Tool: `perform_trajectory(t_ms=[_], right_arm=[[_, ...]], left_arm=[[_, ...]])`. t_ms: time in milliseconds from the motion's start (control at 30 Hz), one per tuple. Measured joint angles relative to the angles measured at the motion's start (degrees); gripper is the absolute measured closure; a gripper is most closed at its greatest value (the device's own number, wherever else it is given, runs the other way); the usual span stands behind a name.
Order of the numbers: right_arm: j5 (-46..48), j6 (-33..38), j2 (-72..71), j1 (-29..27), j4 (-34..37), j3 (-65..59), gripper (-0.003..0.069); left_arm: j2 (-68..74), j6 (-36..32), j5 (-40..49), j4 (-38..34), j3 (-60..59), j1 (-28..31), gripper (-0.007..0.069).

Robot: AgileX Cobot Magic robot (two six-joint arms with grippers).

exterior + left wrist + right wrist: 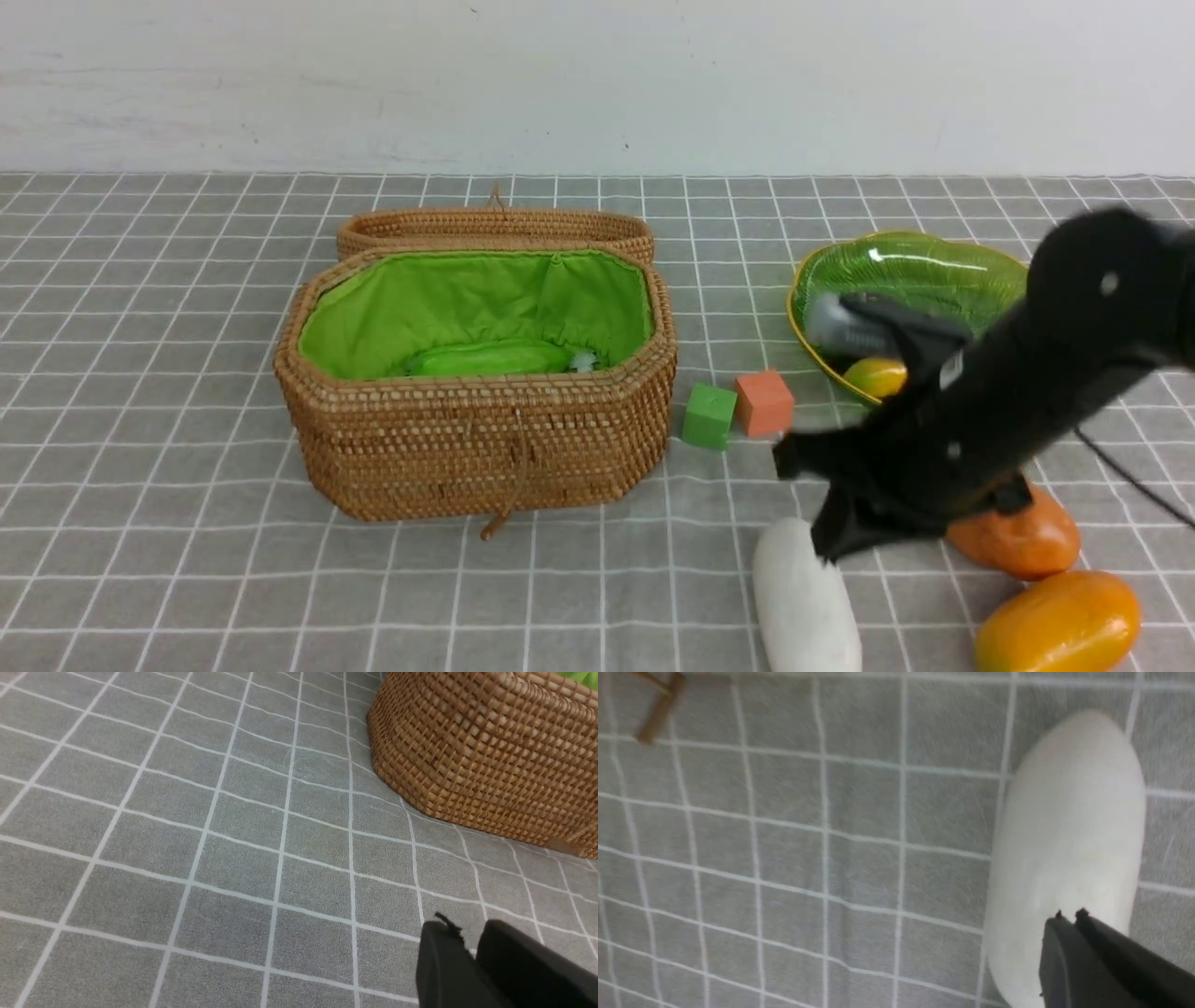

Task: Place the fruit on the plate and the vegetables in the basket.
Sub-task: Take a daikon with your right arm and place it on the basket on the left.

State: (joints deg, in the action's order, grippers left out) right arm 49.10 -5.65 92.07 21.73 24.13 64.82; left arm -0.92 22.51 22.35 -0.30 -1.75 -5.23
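Observation:
The open wicker basket (476, 439) stands left of centre, and a light green pod (485, 359) lies on its green lining. The green glass plate (920, 266) is at the right. A yellow piece (878, 377), probably the banana, shows at its near rim, mostly hidden by my right arm. A white radish (805, 602) (1069, 844) lies at the front. My right gripper (826, 549) (1069, 914) hovers shut and empty over its far end. An orange-brown potato (1022, 539) and an orange-yellow oval piece (1060, 623) lie to the right. My left gripper (460, 933) is partly open and empty over the cloth near the basket's wall (486, 751).
A green cube (708, 415) and an orange cube (764, 401) sit between basket and plate. The basket's lid (495, 229) lies open behind it, and its cord toggle (493, 525) (658, 714) rests on the checked grey cloth in front.

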Motion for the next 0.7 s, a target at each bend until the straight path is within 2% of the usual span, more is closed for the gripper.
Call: perform_trajectory(t_ms=[167, 267, 333, 400, 433, 533, 567, 600, 633, 667, 700], right_arm=[[6.9, 0.4, -0.5, 0.5, -1.3, 13.0, 0.0676], [10.3, 0.5, -0.6, 2.4, -4.7, 16.7, 0.0662], [12.9, -0.4, -0.6, 5.2, -9.5, 17.7, 0.0635], [15.7, -3.3, -0.5, 9.3, -18.1, 16.8, 0.0559], [15.7, -3.7, -0.5, 9.6, -18.1, 16.8, 0.0551], [16.0, -10.1, 0.8, 13.4, -24.8, 13.5, 0.0399], [15.2, -13.7, 2.1, 14.5, -26.2, 11.2, 0.03], [14.5, -15.8, 3.0, 14.9, -26.4, 9.8, 0.0239], [12.7, -17.4, 5.0, 15.1, -26.2, 7.1, 0.013], [10.8, -17.9, 6.2, 15.1, -26.0, 5.8, 0.0067], [9.1, -18.4, 7.8, 15.1, -25.9, 4.6, 0.0033]], left_arm=[[0.0, 0.0, 0.0, 0.0, 0.0, 0.0, 0.051], [0.0, 0.0, 0.0, 0.0, 0.0, 0.0, 0.0508], [0.0, 0.0, 0.0, 0.0, 0.0, 0.0, 0.0508], [0.0, 0.0, 0.0, 0.0, 0.0, 0.0, 0.0506], [0.0, 0.0, 0.0, 0.0, 0.0, 0.0, 0.0505], [0.0, 0.0, 0.0, 0.0, 0.0, 0.0, 0.0503], [0.0, 0.0, 0.0, 0.0, 0.0, 0.0, 0.0502], [0.0, 0.0, 0.0, 0.0, 0.0, 0.0, 0.0501], [0.0, 0.0, 0.0, 0.0, 0.0, 0.0, 0.0501], [0.0, 0.0, 0.0, 0.0, 0.0, 0.0, 0.0501], [0.0, 0.0, 0.0, 0.0, 0.0, 0.0, 0.0501]])
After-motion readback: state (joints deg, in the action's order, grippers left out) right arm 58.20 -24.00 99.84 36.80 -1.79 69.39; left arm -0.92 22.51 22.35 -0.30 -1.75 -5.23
